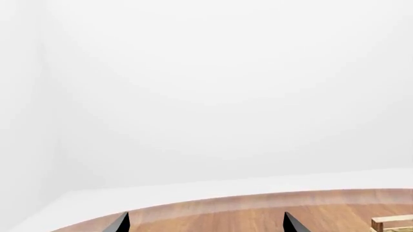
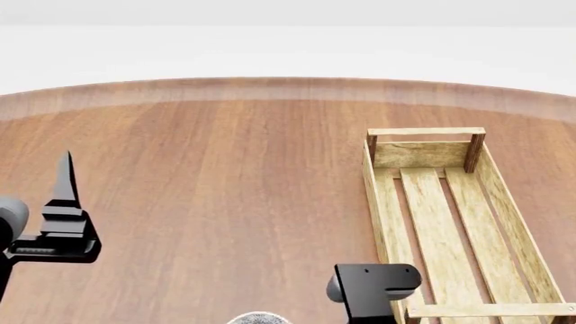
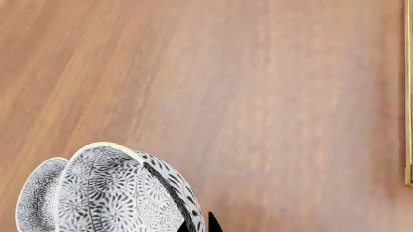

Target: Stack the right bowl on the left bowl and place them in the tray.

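Note:
In the right wrist view, a black-and-white patterned bowl with a cream rim fills the lower left. A second patterned bowl shows just behind it. My right gripper is shut on the nearer bowl's rim, one fingertip on each side. In the head view only a sliver of bowl shows at the bottom edge, left of my right wrist. The light-wood tray lies at the right and is empty. My left gripper hovers at the left, open and empty.
The round wooden table reaches to a curved far edge, with white floor and wall beyond. The tray's corner shows in the left wrist view. Its long side runs along one edge of the right wrist view.

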Tool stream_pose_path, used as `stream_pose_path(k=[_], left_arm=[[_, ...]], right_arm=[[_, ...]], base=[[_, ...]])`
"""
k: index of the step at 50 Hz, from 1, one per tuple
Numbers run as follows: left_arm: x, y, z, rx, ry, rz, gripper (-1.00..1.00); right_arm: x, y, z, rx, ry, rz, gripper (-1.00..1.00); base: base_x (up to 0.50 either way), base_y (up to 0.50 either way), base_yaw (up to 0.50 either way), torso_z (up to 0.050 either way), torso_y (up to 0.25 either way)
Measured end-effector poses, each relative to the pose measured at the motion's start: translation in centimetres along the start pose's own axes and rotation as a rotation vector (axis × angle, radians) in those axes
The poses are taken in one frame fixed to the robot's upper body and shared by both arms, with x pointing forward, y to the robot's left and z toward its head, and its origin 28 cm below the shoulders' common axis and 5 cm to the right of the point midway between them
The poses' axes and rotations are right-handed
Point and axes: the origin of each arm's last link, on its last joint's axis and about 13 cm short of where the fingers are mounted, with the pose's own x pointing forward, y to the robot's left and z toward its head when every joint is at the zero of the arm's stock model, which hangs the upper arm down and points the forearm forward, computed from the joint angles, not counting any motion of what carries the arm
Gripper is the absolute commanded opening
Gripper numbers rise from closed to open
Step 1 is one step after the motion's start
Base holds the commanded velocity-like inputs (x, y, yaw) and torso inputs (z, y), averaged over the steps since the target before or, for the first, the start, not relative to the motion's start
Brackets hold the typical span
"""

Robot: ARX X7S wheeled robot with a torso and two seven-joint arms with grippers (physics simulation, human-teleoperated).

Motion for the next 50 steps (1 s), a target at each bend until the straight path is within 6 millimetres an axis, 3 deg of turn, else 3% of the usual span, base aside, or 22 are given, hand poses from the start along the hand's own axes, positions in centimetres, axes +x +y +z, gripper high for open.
stream_pose_path(k=[9, 19, 35, 50], left_arm=[[0.0, -0.1, 0.0, -0.001, -0.002, -0.003, 1.0], [0.1, -0.2, 0.1, 0.001, -0.004, -0.007, 1.0], [0.1, -0.3, 0.3, 0.005, -0.005, -0.012, 1.0], [0.0, -0.3, 0.5, 0.005, -0.008, -0.013, 1.0]], right_arm=[[0.7, 1.0, 1.2, -0.011, -0.003, 0.033, -1.0], [2.7, 2.8, 2.7, -0.035, 0.021, 0.082, -1.0], [5.0, 7.3, 4.6, -0.096, 0.06, 0.201, -1.0], [6.6, 11.8, 4.8, -0.159, 0.098, 0.313, -1.0]], base=[[0.0, 0.0, 0.0, 0.0, 0.0], [0.0, 0.0, 0.0, 0.0, 0.0], [0.0, 0.0, 0.0, 0.0, 0.001], [0.0, 0.0, 0.0, 0.0, 0.0]])
